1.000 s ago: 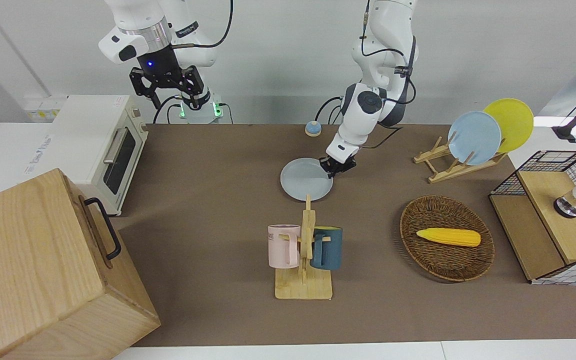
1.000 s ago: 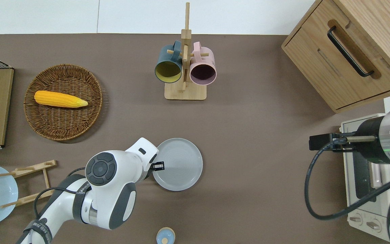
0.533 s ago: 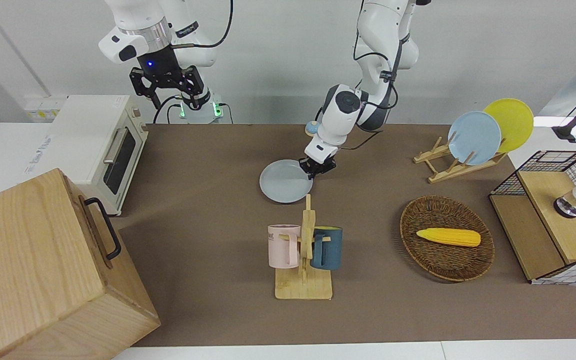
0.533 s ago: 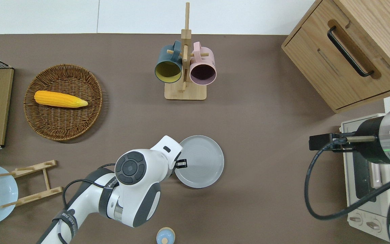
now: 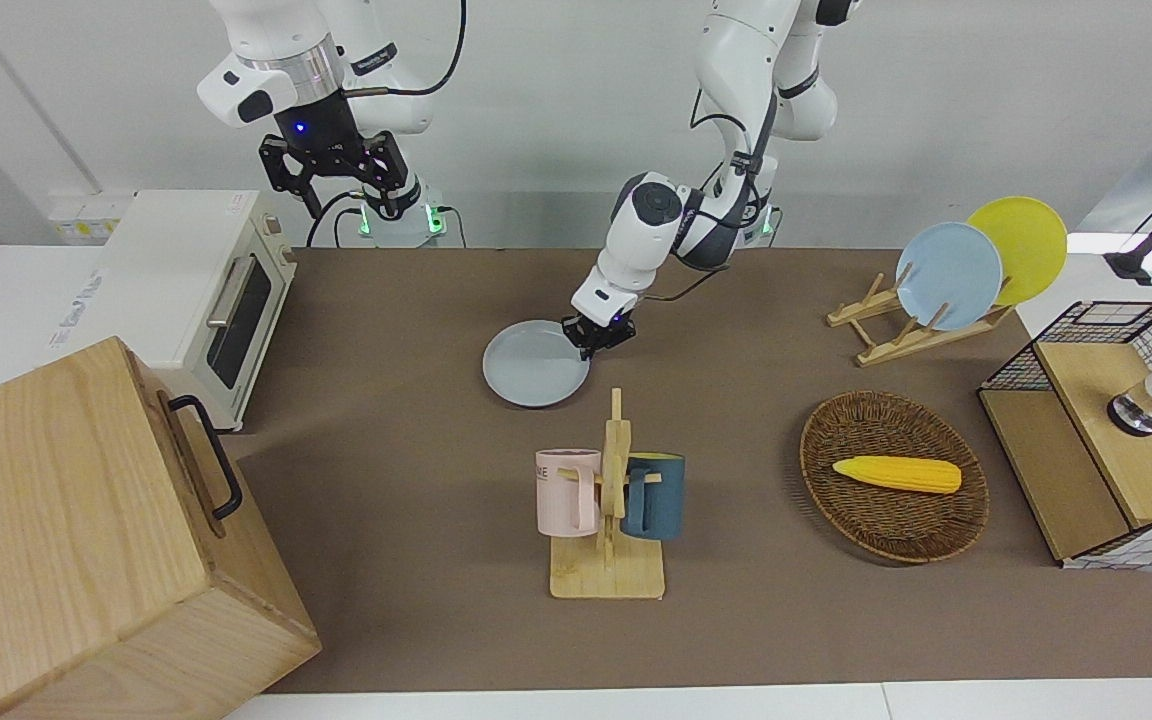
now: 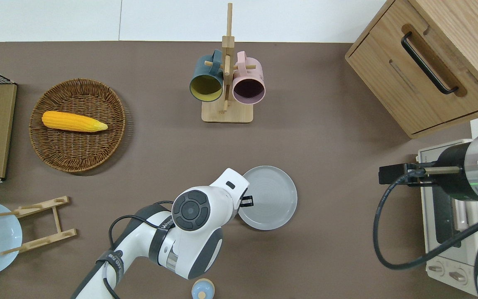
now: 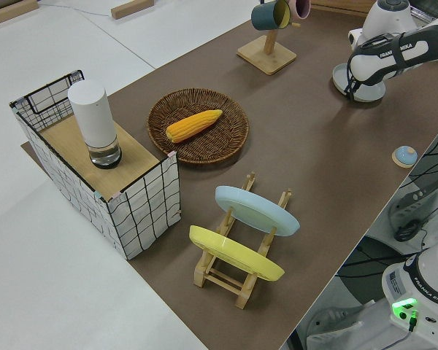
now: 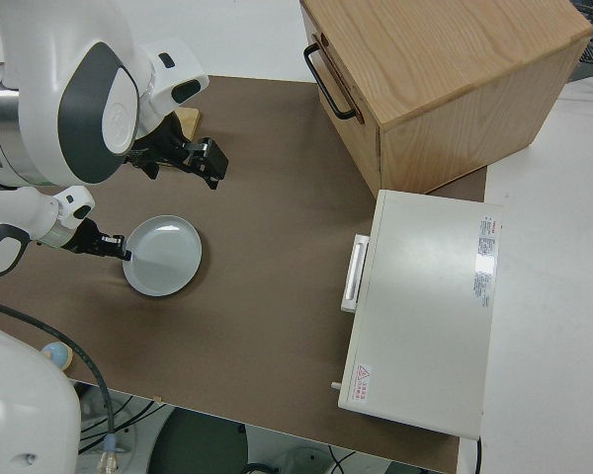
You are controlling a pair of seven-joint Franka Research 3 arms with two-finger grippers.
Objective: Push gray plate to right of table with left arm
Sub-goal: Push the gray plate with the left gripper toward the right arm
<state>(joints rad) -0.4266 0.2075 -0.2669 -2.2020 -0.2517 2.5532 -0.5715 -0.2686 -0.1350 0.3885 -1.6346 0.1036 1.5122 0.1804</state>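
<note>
The gray plate (image 6: 273, 195) lies flat on the brown table (image 6: 338, 137), nearer to the robots than the mug rack (image 6: 226, 87). It also shows in the front view (image 5: 532, 365) and the right side view (image 8: 166, 259). My left gripper (image 6: 247, 202) is down at the table, touching the plate's rim on the side toward the left arm's end; it also shows in the front view (image 5: 596, 336). My right gripper (image 5: 336, 178) is open and empty; that arm is parked.
A toaster oven (image 6: 446, 220) and a wooden cabinet (image 6: 425, 62) stand at the right arm's end. A wicker basket (image 6: 77, 153) with corn, a plate rack (image 5: 896, 325) with sky-blue and yellow plates and a wire crate (image 5: 1096, 440) stand toward the left arm's end. A small blue knob (image 6: 202, 289) lies near the robots.
My left gripper has moved toward the right arm's end of the table, and the gray plate has slid along with it, still flat on the table. The right arm has not moved.
</note>
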